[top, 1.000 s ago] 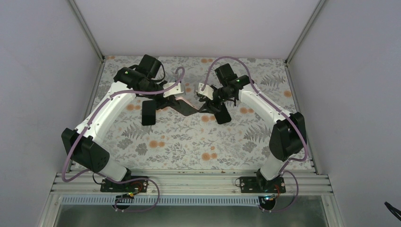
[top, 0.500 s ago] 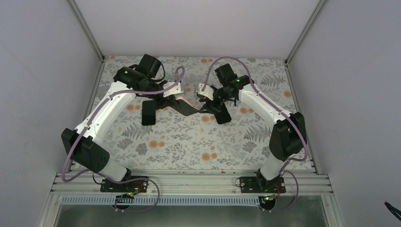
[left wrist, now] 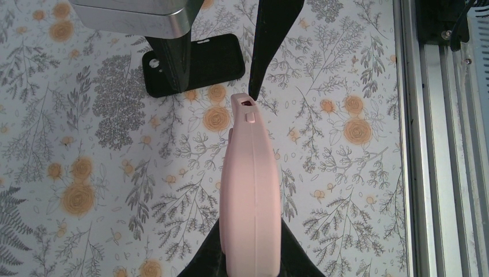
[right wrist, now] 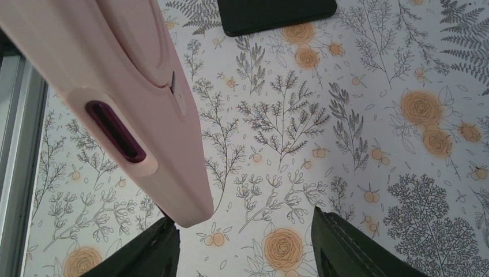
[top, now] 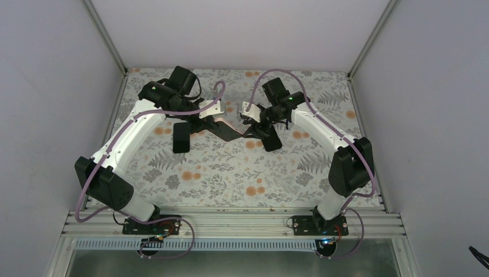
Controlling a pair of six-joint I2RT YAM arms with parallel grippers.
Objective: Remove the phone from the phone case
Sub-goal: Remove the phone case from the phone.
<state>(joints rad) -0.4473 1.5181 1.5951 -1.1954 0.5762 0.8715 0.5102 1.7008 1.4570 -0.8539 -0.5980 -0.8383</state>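
A pink phone case (left wrist: 251, 190) is held edge-on in the air by my left gripper (left wrist: 252, 254), whose black fingers are shut on its sides. It shows small in the top view (top: 219, 120). In the right wrist view the case (right wrist: 138, 98) fills the upper left, with a dark maroon slot in its edge. Its rounded end hangs just inside the left finger. My right gripper (right wrist: 245, 242) is open, and nothing lies between its fingers but that end. The phone's black face shows in the top view, so it is still inside.
A black flat slab with a round hole (left wrist: 193, 63) lies on the floral table (top: 242, 173) beyond the case; it shows right of centre from above (top: 271, 140). Another black slab (top: 180, 137) lies left of centre. A metal rail (left wrist: 415, 144) runs along the table edge.
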